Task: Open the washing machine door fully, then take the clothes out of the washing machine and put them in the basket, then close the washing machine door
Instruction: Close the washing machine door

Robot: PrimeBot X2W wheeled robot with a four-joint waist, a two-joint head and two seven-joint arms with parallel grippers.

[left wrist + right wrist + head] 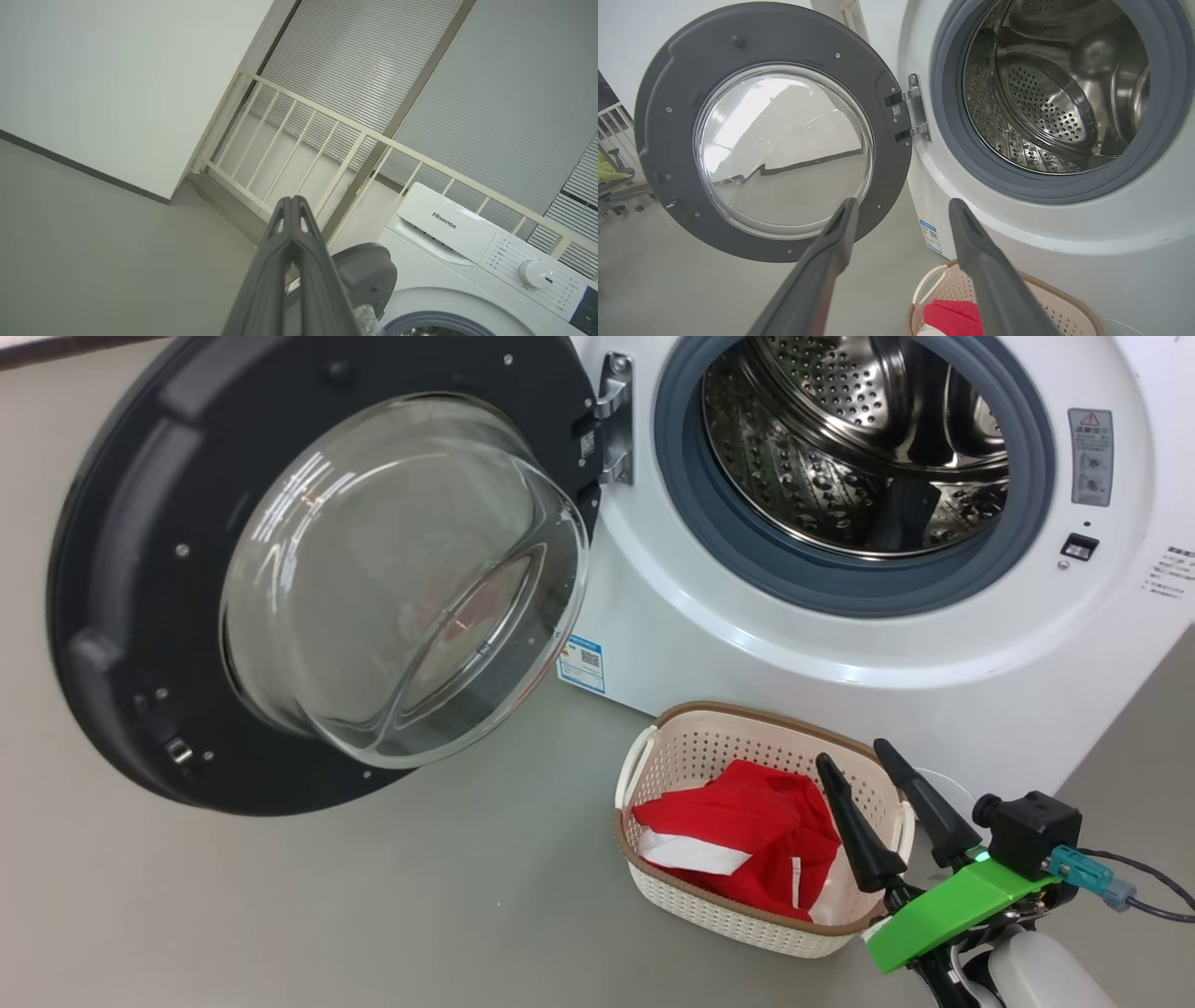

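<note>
The washing machine (840, 644) stands with its steel drum (859, 439) showing no garments. The washing machine door (317, 569) hangs swung wide to the left on its hinge. On the floor in front sits the basket (747, 711), holding the red and white clothes (747, 831). My right gripper (854, 756) hovers open over the basket's right end, with nothing between its fingers. In the right wrist view the right gripper (902, 205) points at the door (784, 149), the machine (1017, 224), basket (1069, 298) and clothes (952, 317). My left gripper (292, 200) is shut and empty, raised beside the door's edge (369, 270).
Grey floor spreads left of the basket under the open door. A cream railing (327, 140) and grey blinds stand behind the machine's top panel (467, 233). An office chair (612, 182) sits far off to the left. A cable (1148, 887) trails from my right wrist.
</note>
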